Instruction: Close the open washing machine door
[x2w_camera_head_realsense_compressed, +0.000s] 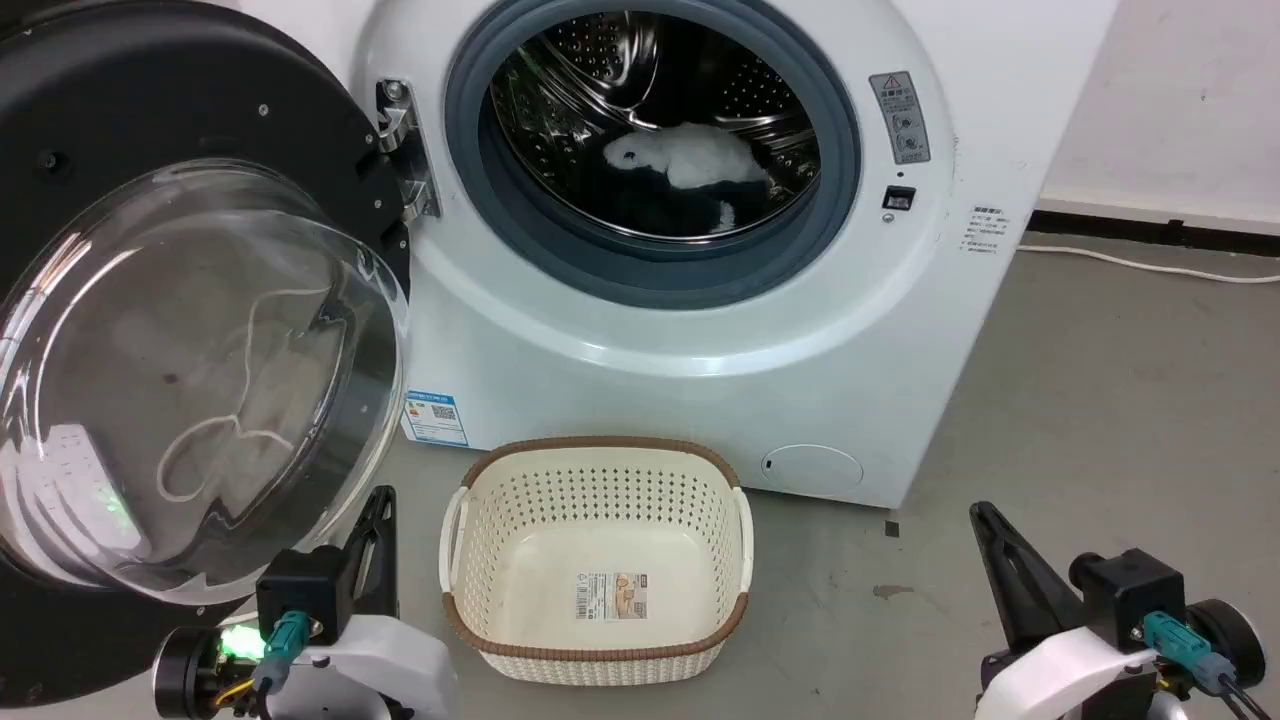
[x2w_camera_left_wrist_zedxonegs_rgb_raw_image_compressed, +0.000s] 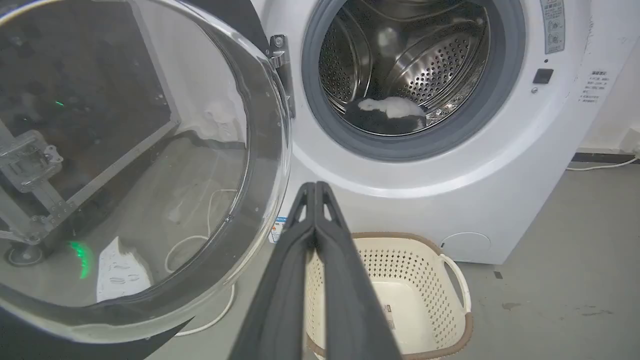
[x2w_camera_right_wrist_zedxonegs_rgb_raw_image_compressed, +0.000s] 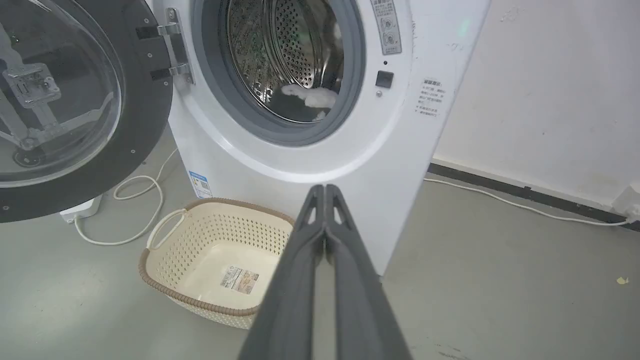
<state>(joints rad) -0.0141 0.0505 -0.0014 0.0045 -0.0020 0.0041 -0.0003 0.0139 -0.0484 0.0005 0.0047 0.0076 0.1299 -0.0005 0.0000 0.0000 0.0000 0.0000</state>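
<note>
The washing machine door (x2w_camera_head_realsense_compressed: 150, 120) hangs wide open at the left, a glossy black disc with a bulging clear glass bowl (x2w_camera_head_realsense_compressed: 190, 380) and a metal hinge (x2w_camera_head_realsense_compressed: 405, 150). It also shows in the left wrist view (x2w_camera_left_wrist_zedxonegs_rgb_raw_image_compressed: 125, 165) and the right wrist view (x2w_camera_right_wrist_zedxonegs_rgb_raw_image_compressed: 140, 125). My left gripper (x2w_camera_head_realsense_compressed: 378, 497) is shut and empty, just below the bowl's lower right edge; its tips (x2w_camera_left_wrist_zedxonegs_rgb_raw_image_compressed: 315, 186) meet in front of the machine. My right gripper (x2w_camera_head_realsense_compressed: 982, 512) is shut and empty, low at the right, well away from the door; its tips (x2w_camera_right_wrist_zedxonegs_rgb_raw_image_compressed: 324, 189) are pressed together.
The white machine (x2w_camera_head_realsense_compressed: 700, 350) has a grey-ringed steel drum opening (x2w_camera_head_realsense_compressed: 650, 150) with white and dark laundry (x2w_camera_head_realsense_compressed: 690, 160) inside. A cream perforated basket (x2w_camera_head_realsense_compressed: 600, 640) stands on the grey floor before it. A white cable (x2w_camera_right_wrist_zedxonegs_rgb_raw_image_compressed: 130, 200) lies under the door; another cable (x2w_camera_head_realsense_compressed: 1150, 265) runs along the right wall.
</note>
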